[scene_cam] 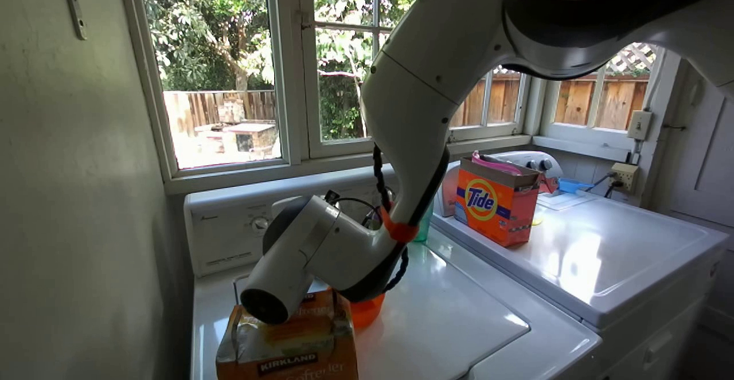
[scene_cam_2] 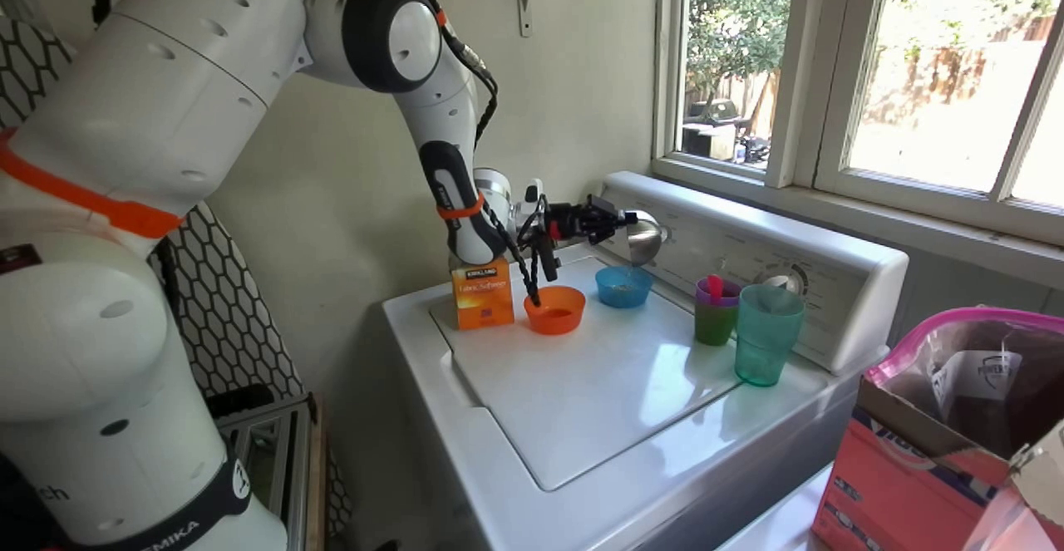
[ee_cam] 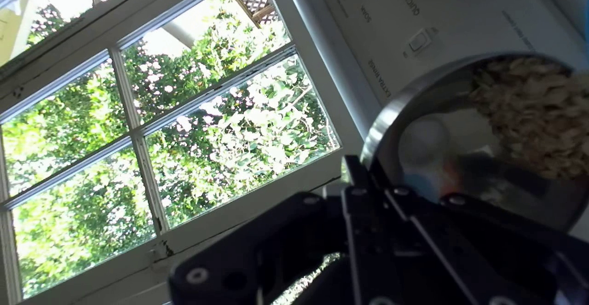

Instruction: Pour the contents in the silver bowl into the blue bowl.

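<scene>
My gripper (ee_cam: 368, 171) is shut on the rim of the silver bowl (ee_cam: 391, 121), which is tilted steeply in the wrist view. Pale brown flakes (ee_cam: 538, 116) lie against its right side there, reaching the frame's edge. In an exterior view the gripper (scene_cam_2: 630, 218) holds the silver bowl (scene_cam_2: 645, 243) on its side, just above the blue bowl (scene_cam_2: 623, 292). A faint pale streak shows between the two bowls. Some pale contents show inside the blue bowl, which stands upright on the washer lid. Gripper and both bowls are hidden behind the arm in an exterior view (scene_cam: 338, 248).
An orange bowl (scene_cam_2: 555, 312) and an orange Kirkland box (scene_cam_2: 484, 297) stand near the blue bowl on the washer (scene_cam_2: 582, 401). A purple and green cup stack (scene_cam_2: 715, 318) and a teal cup (scene_cam_2: 769, 335) stand by the control panel. A Tide box (scene_cam: 498, 199) stands on the neighbouring machine.
</scene>
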Controlling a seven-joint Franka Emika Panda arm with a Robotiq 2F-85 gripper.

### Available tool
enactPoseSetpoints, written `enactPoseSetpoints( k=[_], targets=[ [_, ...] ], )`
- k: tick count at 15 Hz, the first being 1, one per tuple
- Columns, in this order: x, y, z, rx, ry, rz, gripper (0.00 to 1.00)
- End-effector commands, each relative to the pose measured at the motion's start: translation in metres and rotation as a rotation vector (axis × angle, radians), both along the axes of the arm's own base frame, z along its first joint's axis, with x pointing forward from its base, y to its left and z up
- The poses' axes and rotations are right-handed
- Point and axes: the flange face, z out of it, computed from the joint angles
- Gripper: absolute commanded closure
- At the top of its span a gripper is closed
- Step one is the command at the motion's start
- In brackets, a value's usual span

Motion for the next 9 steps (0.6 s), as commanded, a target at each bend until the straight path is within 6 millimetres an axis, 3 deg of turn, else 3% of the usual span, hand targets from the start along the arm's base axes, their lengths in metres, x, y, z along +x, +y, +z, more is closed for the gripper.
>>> enactPoseSetpoints(
  k=[1,9],
  targets=[
    [0.0026,0.0071,-0.005,-0.048,-0.047,-0.003,0.99],
    [0.0034,0.0077,-0.0012,-0.064,-0.094,-0.021,0.99]
  ],
)
